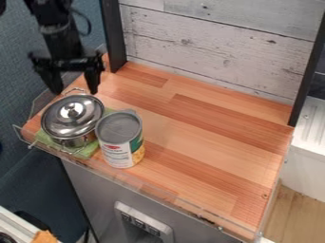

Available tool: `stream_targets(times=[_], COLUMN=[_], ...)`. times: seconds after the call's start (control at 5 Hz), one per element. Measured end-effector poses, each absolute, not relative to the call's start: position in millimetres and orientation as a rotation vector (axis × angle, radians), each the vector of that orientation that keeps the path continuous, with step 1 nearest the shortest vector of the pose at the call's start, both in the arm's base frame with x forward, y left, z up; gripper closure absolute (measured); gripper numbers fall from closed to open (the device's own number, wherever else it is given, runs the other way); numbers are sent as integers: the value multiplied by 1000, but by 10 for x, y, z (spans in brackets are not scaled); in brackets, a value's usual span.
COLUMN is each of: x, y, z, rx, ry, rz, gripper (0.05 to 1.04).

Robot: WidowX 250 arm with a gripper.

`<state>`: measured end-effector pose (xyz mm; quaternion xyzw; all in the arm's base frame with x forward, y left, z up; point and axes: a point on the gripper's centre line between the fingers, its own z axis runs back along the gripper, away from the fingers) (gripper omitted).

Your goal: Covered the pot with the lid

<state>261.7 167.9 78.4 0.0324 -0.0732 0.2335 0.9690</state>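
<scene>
The lid (58,120) sits over the pot (75,142), apparently closing it; the green mat (46,138) beneath presumably shields the worktop (209,142). The claw (75,92) hangs nearby, spread and empty, as the lid seems self-supporting.

Bright, mostly soft light over the wooden counter (209,137), dimmer to the left and below.
White glints sit on the metal lid (88,117) and its knob (71,110), and a faint pale sheen lies across the counter's middle; the blue partition (18,54) is duller. The light seems to come from above, though its source is hard to place.
</scene>
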Motion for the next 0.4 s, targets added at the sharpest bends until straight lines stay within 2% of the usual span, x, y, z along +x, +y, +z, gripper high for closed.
stream_targets(times=[0.4], x=[2653], y=[1593], z=[985], rx=[63], ry=[-90], rz=[253], gripper=[83])
